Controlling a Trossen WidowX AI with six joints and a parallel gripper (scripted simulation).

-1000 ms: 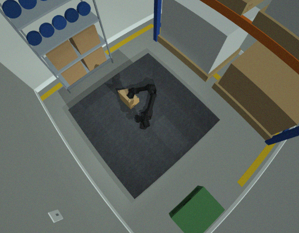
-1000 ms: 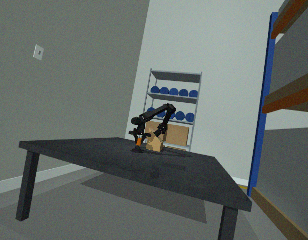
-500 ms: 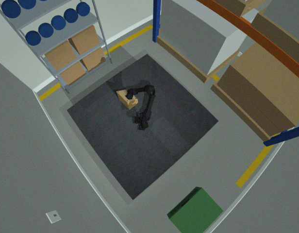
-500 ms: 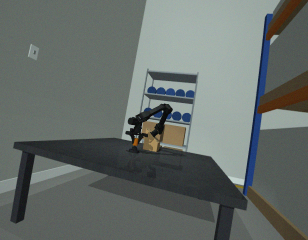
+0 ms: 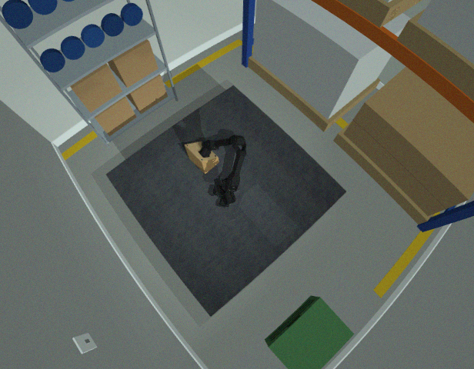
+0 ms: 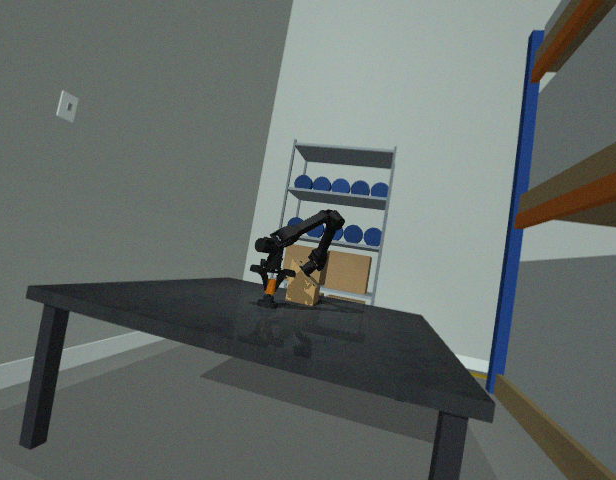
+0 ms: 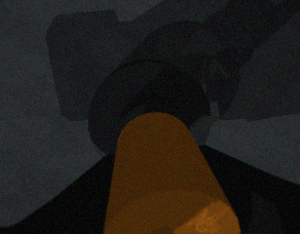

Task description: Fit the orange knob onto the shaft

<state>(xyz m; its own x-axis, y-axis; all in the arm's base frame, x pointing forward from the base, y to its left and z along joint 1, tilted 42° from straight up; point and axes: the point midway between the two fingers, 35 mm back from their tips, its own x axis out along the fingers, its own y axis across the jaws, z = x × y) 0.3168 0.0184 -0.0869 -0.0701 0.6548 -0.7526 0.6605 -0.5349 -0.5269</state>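
The orange knob is an upright cylinder held between the fingers of my gripper, which is shut on it. In the top view the gripper hides the knob. The round dark pedestal stands on the table directly below the knob. A short dark piece of the shaft shows between the knob's lower end and the pedestal, so the knob is above the pedestal's face. Whether the shaft's tip is inside the hole cannot be told. The shaft's flat side is hidden.
A light wooden block stands on the dark table, close beside the pedestal; the arm's lower end is at it. The arm arches over between block and pedestal. Shelving, boxes and a green bin stand away from the table.
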